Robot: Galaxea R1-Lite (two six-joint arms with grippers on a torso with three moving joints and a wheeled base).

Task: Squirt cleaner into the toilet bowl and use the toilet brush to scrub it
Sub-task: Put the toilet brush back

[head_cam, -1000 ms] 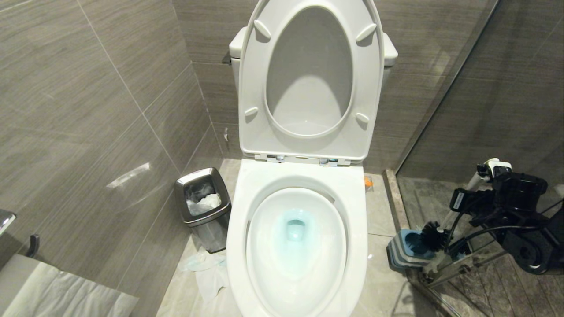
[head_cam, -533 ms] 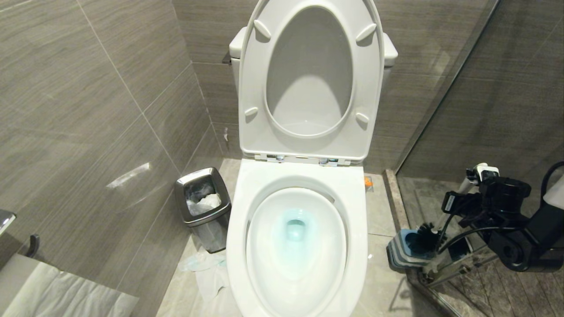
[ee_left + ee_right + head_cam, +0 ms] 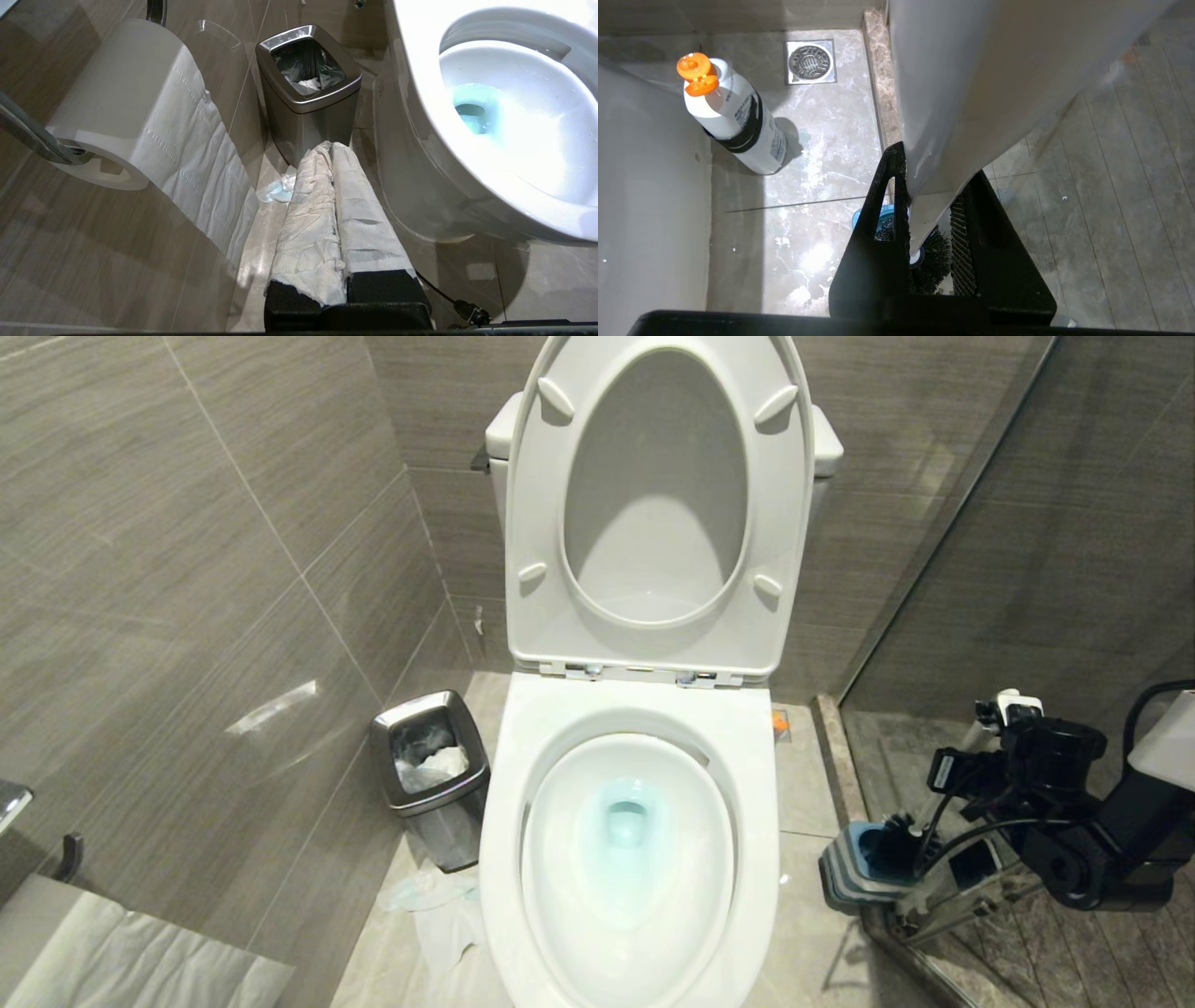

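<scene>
Grey-tiled bathroom floor surrounds the open toilet bowl [image 3: 635,840], where teal cleaner [image 3: 624,821] pools. To its right, the right gripper [image 3: 929,224] pinches the toilet brush [image 3: 934,254] handle between its jaws, the black bristle head sitting in the blue holder [image 3: 854,868]. The left gripper [image 3: 332,149], paper-wrapped, is pressed closed near the steel bin [image 3: 306,88].

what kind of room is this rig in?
A bathroom, most likely a hotel or home one: a white toilet with its seat up, a toilet paper roll on a wall holder, a small steel bin beside the toilet, and a floor drain.
</scene>
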